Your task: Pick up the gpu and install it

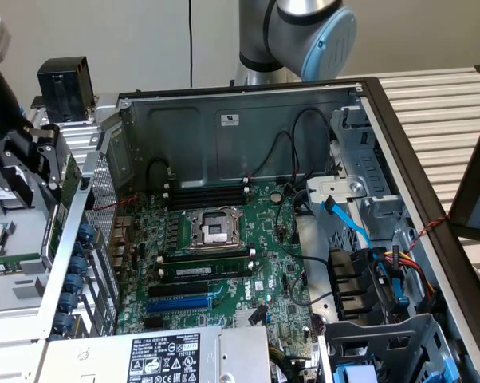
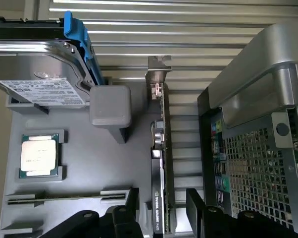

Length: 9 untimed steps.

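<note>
**Operator:** Where's the gpu?

**Spotter:** Your gpu (image 2: 158, 148) stands on its long edge in a slot of the grey holder tray (image 2: 89, 163). It is upright, with the silver bracket at the end away from your wrist. It sits just beside the outside of the computer case (image 2: 253, 148), on the side with the perforated rear panel.

**Operator:** And my tool?

**Spotter:** Your tool (image 2: 163, 193) is spread wide with one finger on each side of the card. There's a gap on both sides, so it grips nothing.

**Operator:** What else is on that tray?

**Spotter:** You've got a hard drive (image 2: 40, 64) in a blue carrier, a processor chip (image 2: 38, 156) lying flat in its pocket, and a RAM stick (image 2: 65, 198) on edge in a slot. The drive and processor are well apart from the card, but the RAM stick's end is close beside it. The tray rests on the slatted counter (image 2: 139, 34).

**Operator:** And the case itself?

**Spotter:** In the exterior view it lies open, and you can see the motherboard (image 1: 248, 239) facing up. Your arm is at that view's left, outside the case wall.
</note>
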Each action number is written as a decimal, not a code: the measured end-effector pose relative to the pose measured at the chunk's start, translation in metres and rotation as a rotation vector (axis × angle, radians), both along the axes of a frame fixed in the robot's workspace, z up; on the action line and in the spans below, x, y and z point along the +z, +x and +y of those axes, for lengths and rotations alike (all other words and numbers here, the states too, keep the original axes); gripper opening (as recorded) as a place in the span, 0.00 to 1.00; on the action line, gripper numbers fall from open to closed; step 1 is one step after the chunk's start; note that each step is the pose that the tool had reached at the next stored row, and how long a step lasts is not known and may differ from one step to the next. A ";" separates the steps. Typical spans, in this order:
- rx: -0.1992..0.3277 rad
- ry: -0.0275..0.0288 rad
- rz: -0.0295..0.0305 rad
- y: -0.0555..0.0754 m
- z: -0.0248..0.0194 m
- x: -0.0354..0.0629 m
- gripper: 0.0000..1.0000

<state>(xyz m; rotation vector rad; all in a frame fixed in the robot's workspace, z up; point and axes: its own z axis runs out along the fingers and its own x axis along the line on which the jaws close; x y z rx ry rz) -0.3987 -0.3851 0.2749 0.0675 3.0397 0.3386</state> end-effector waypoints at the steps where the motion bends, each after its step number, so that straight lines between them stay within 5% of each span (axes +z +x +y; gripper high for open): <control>1: 0.000 0.0002 -0.0004 -0.001 0.0005 -0.0019 0.50; 7: 0.000 0.0008 -0.0199 -0.004 0.0004 -0.0095 0.50; 9: 0.000 0.0020 -0.0220 -0.005 0.0003 -0.0125 0.50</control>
